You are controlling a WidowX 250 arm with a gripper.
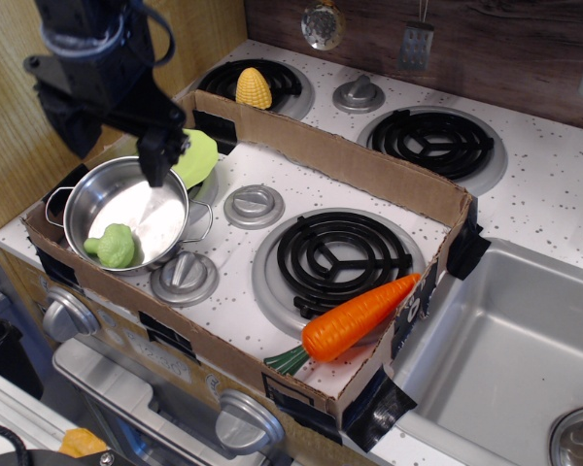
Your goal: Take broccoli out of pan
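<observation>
While the broccoli (111,245) lies against the front-left inner wall of the pan (126,216), the gripper (117,146) hangs above the pan's rear rim, so the floret sits below the tool and toward the camera-side front left of it. That offset is what the coming move seems to turn on: the tool would need to travel forward, a little left, and down past the rolled rim. Only 1 arm is present, so no choice of side arises. The floret is lumpy and nearly round, with no clear long axis visible from this view; its stem cannot be made out.

Seen from the pan, the arm comes in from the upper left, its dark body held roughly upright with the wrist pointing down. 1 dark finger (156,160) reaches down over the pan's rear rim, its tip appearing over the shiny interior; whether it touches the metal cannot be told. The other finger is lost in the dark mass on the left, but the jaws stand wide open. Nothing appears held.

Just behind the pan, a flat lime-green piece (196,157) is partly covered by the finger. Right of the pan sit 2 grey knobs (255,205), then a black coil burner (342,257), with a carrot (358,316) leaning on the cardboard wall (350,165).
</observation>
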